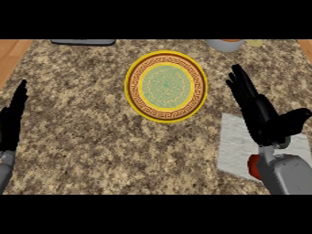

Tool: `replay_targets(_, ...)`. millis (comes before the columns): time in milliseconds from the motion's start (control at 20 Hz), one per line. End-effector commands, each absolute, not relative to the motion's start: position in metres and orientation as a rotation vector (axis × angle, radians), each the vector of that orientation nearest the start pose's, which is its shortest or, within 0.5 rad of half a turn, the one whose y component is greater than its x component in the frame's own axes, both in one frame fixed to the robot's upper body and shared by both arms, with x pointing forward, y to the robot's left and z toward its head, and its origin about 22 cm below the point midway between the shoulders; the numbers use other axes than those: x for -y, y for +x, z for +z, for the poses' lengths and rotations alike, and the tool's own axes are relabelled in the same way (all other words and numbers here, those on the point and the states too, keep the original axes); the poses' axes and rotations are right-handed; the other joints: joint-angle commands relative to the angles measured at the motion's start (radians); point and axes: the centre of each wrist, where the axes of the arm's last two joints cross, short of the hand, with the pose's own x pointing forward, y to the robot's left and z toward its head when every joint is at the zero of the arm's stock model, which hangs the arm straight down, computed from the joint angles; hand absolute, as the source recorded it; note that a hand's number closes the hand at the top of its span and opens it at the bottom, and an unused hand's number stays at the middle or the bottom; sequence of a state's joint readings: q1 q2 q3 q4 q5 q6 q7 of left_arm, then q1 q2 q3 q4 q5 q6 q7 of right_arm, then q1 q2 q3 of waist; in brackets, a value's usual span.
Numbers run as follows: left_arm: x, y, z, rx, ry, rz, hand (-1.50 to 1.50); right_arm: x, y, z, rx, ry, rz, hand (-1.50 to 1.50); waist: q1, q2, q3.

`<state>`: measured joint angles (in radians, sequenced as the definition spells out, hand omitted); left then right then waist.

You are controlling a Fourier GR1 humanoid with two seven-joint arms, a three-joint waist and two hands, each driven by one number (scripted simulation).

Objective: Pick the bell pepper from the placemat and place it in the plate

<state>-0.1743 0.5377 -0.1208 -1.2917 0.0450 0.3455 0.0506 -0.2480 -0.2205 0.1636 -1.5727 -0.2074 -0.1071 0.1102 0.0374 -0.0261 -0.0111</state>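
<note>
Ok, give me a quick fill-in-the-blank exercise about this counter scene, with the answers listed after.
1. The bell pepper lies on the grey ____, mostly hidden behind the right forearm.
2. The plate holds ____ for now.
3. The right hand hovers over the placemat with its fingers ____.
4. The left hand rests near the view's ____ edge.

Missing words: placemat; nothing; open; left

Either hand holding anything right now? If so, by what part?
Nothing is held. The right hand hovers open over the grey placemat; the red bell pepper lies there, mostly hidden. The left hand rests open.
</note>
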Motion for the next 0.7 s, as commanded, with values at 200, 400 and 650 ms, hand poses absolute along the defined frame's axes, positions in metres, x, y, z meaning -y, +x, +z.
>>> replay_targets(200,-0.3,0.238,-0.04,1.195,0.285,0.013,0.0,0.334,0.274,0.125,1.825,-0.478,-0.007,1.5,-0.105,0.011,0.006)
replay_targets(400,-0.275,0.237,-0.046,1.172,0.147,0.086,0.0,0.411,0.244,0.102,1.568,-1.058,-0.079,1.5,-0.156,0.017,0.005)
replay_targets(650,-0.258,0.228,-0.046,1.175,0.03,0.044,0.0,0.402,0.179,0.068,1.695,-1.168,-0.239,-1.5,-0.088,0.016,0.012)
